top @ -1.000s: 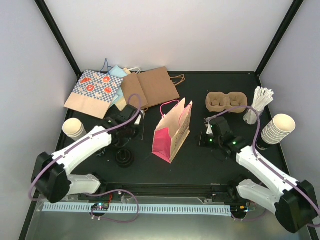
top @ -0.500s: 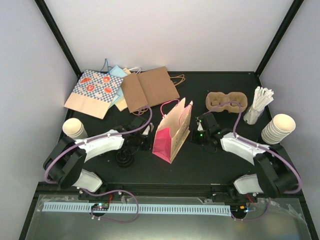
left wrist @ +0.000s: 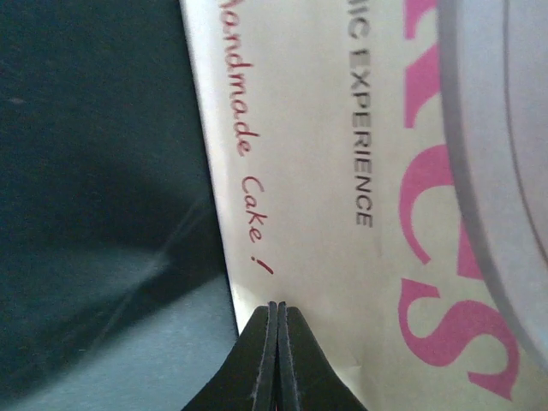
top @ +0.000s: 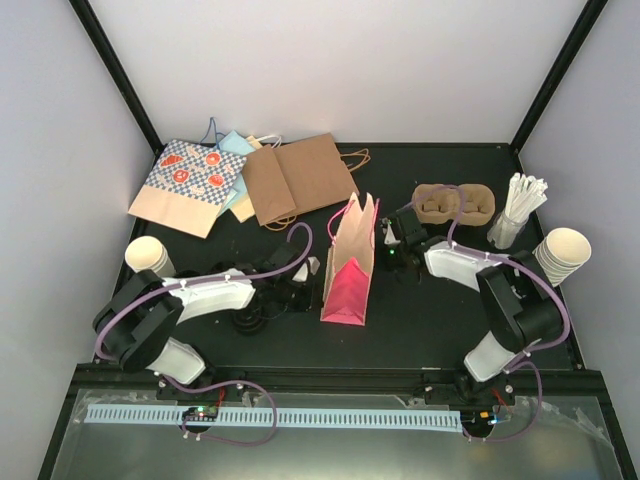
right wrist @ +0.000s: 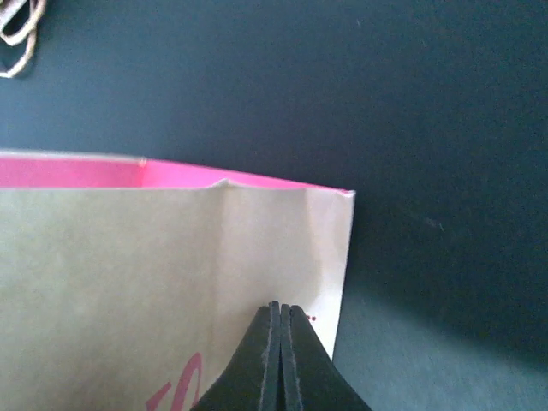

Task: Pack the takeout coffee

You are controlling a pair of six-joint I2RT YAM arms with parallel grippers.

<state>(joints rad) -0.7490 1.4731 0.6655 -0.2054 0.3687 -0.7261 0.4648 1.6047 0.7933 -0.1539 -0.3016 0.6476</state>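
No lidded coffee cup shows in any view. A cream and pink paper bag (top: 350, 268) stands upright in the middle of the table. My left gripper (top: 312, 268) is shut, with its tips against the bag's left face. In the left wrist view the shut tips (left wrist: 277, 305) touch the printed cream side (left wrist: 342, 171). My right gripper (top: 386, 238) is shut against the bag's right face, low down. In the right wrist view the shut tips (right wrist: 282, 306) rest on the cream panel (right wrist: 171, 274).
A stack of black lids (top: 248, 316) lies under my left arm. Lidless cream cups stand at the left (top: 148, 257) and the right (top: 560, 255). A brown cup carrier (top: 453, 203), white sticks in a holder (top: 518, 208) and flat paper bags (top: 240, 180) lie at the back.
Both grippers have moved inward to the bag, one on each side. The bag has turned and now stands narrower and straighter between them.
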